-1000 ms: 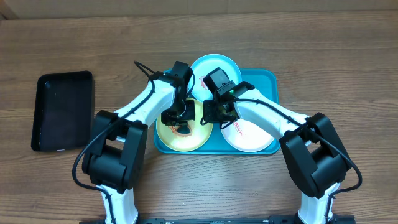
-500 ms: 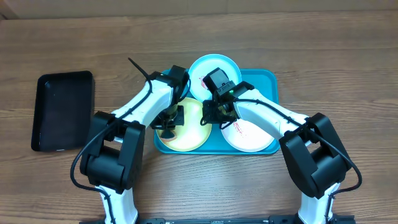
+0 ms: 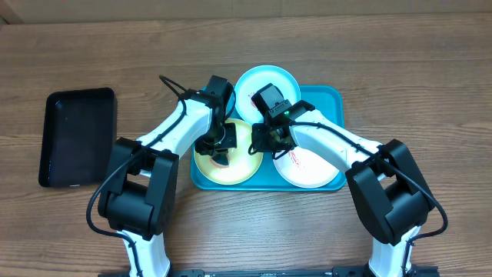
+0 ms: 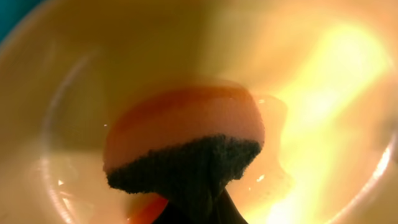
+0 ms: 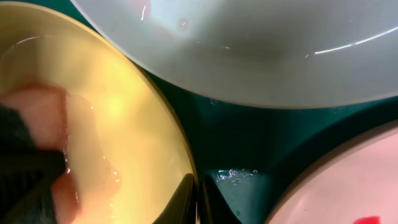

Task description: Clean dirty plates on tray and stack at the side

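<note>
**Scrubbing step: yellow-green plate, first of three**

A black tray (image 3: 77, 137) sits far left, well apart from the work. The left gripper (image 3: 218, 148) is down over the yellow-green plate (image 3: 234, 171), clamped on a sponge (image 4: 186, 140). The sponge's soft orange face is pressed onto the wet plate floor. An orange streak shows just below the sponge, but it cannot be told whether this is residue or part of the sponge.

The right gripper (image 5: 196, 198) is pinched together on the right rim of that plate, bracing it. The plate lies in the left half of the blue tray (image 3: 327, 100). The pale blue plate (image 3: 265, 83) overlaps the tray's far edge. The white plate (image 3: 311, 165) lies at the right, with a red smear (image 3: 296, 160) at its centre.

Judgement: the task is at an early stage, with no plate stacked at the side yet. The next move calls for wiping across the plate centre with the rim held steady, then lifting the sponge clear to check for residue.
</note>
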